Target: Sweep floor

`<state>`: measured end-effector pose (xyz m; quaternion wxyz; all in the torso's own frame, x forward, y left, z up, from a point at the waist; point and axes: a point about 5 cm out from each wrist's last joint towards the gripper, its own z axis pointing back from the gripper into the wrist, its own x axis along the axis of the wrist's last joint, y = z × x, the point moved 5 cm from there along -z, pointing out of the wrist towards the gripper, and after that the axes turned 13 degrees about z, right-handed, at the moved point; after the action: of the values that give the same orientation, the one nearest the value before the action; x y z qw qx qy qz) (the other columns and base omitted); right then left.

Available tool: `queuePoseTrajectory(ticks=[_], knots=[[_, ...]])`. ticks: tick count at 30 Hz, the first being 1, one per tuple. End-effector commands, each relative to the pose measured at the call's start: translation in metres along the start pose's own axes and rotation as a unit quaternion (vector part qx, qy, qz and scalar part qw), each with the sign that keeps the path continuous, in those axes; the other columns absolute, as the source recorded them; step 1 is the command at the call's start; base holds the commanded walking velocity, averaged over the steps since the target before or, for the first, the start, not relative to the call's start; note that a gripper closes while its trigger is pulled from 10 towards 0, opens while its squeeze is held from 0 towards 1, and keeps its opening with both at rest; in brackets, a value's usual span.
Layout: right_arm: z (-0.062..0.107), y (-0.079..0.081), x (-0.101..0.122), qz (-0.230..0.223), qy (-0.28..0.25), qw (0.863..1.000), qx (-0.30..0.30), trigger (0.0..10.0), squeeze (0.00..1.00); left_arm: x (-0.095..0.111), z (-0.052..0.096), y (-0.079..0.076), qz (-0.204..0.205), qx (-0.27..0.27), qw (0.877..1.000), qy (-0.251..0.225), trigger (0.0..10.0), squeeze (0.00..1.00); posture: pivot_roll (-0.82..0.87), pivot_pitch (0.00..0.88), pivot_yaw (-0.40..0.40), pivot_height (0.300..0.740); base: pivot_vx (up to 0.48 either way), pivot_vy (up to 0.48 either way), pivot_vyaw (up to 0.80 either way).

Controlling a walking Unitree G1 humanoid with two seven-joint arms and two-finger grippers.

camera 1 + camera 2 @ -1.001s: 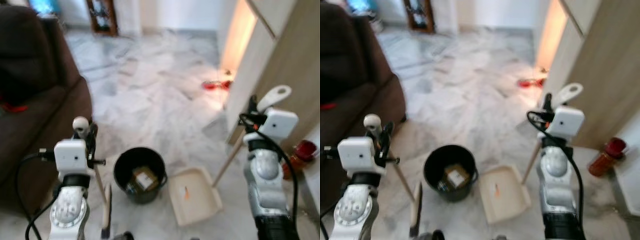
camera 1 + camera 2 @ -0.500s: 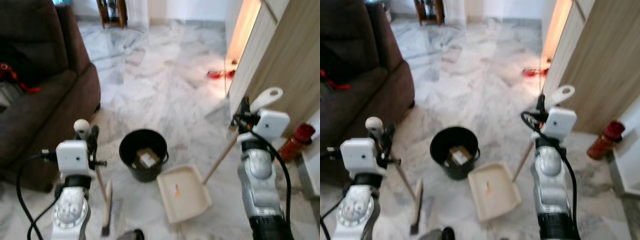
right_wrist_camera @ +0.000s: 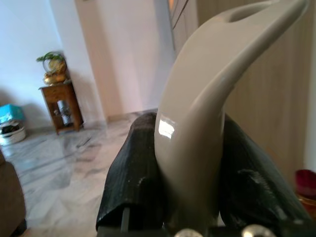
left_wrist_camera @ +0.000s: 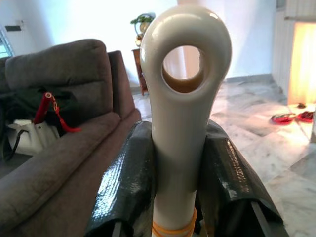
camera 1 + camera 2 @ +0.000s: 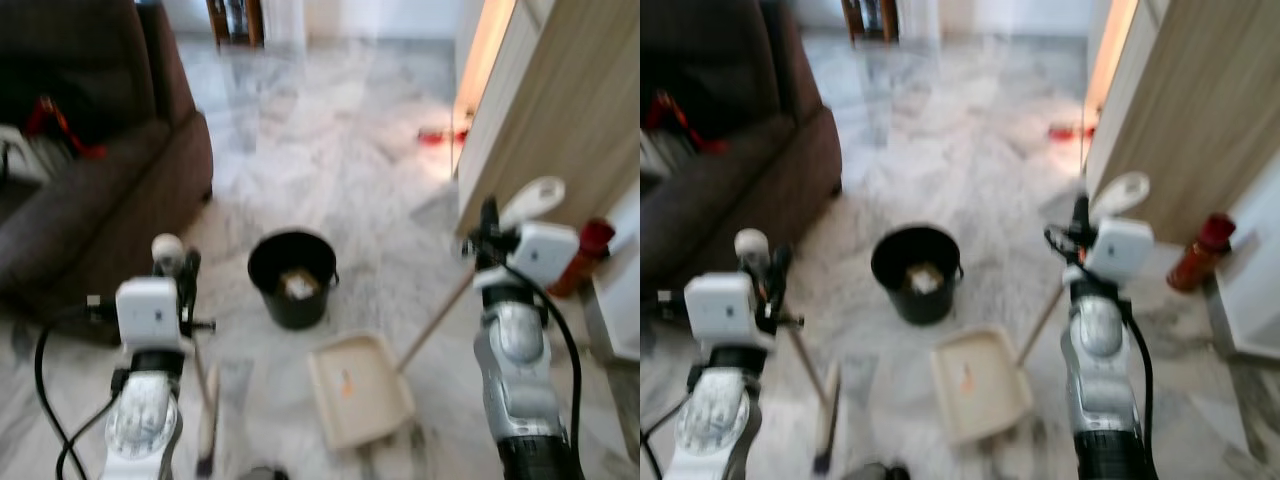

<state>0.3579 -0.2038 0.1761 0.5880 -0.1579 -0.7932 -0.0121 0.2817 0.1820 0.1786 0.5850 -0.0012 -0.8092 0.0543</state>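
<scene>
Cream plastic broom handle (image 4: pixel 183 98): clamped between the left gripper's (image 5: pixel 185 275) black fingers (image 4: pixel 126 182) just below its hanging loop; judged light, stiff and smooth, so slipping is possible.
Broom head (image 5: pixel 207 430): set on the marble floor (image 5: pixel 330 150) beside the left arm.
Dustpan handle (image 3: pixel 207 103): gripped near its curved top by the right gripper (image 5: pixel 488 232), fingers closed on it.
Dustpan tray (image 5: pixel 358 390): resting flat on the floor between the arms, a small orange scrap (image 5: pixel 345 379) inside.
Black bin (image 5: pixel 293 278): just beyond the tray, near the sofa (image 5: pixel 100 190).
Best hold: judged to be the present high grips.
</scene>
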Motion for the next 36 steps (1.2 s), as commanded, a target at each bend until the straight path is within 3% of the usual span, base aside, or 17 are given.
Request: queuePoseTrajectory(ticks=[1,14,36], knots=[[-0.0018,0.0022,0.0116,0.0,-0.022,1.0,0.003,10.0,0.0,0.008,-0.0007,0.0008,-0.006,-0.004,1.0,-0.018,10.0,0.0,0.01,0.118,0.016,0.74,-0.266,0.0,0.0],[0.0008,0.0041,0.0104,-0.004,-0.02,1.0,0.008,10.0,0.0,0.0079,-0.0063,0.0024,-0.006,-0.005,1.0,-0.024,10.0,0.0,0.0,0.075,0.018,0.74,-0.079,0.0,-0.04],[0.0039,0.0108,0.0064,-0.008,-0.011,1.0,0.022,10.0,0.0,0.0026,-0.009,-0.002,-0.007,-0.015,1.0,-0.019,10.0,0.0,0.01,0.057,0.014,0.74,0.0,0.0,-0.8]])
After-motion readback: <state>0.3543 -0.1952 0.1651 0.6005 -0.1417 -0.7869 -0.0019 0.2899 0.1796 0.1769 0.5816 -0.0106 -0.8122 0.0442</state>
